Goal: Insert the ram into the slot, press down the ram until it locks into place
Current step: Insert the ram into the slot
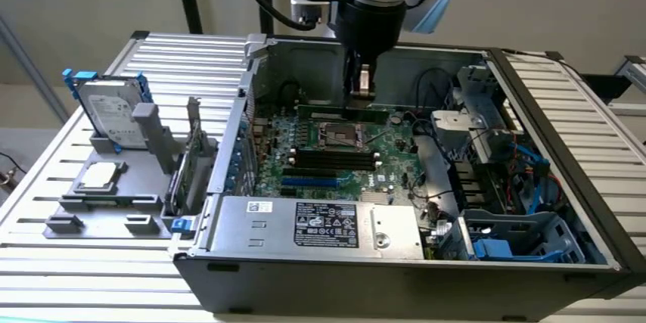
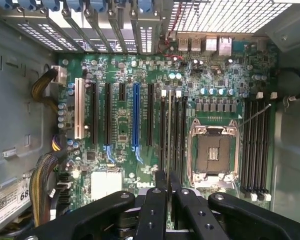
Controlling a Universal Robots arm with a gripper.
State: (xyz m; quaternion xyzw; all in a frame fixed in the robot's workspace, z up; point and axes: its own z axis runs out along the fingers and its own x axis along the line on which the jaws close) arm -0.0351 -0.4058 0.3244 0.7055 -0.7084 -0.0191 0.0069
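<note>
The claw (image 2: 168, 176) is closed on the ram (image 2: 168, 130), which the wrist view shows edge-on as a thin pale line running the length of the black slots (image 2: 177, 130) beneath it, between the blue slot (image 2: 135, 115) and the open CPU socket (image 2: 211, 152). In the exterior view, the ram is a narrow green strip held level under the claw, above the motherboard (image 1: 399, 141) inside the open computer case (image 1: 565, 96) and not yet seated.

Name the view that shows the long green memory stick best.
The exterior view: the long green memory stick shows its flat side, held beneath the hand. The wrist view gives it edge-on between the black fingers.
</note>
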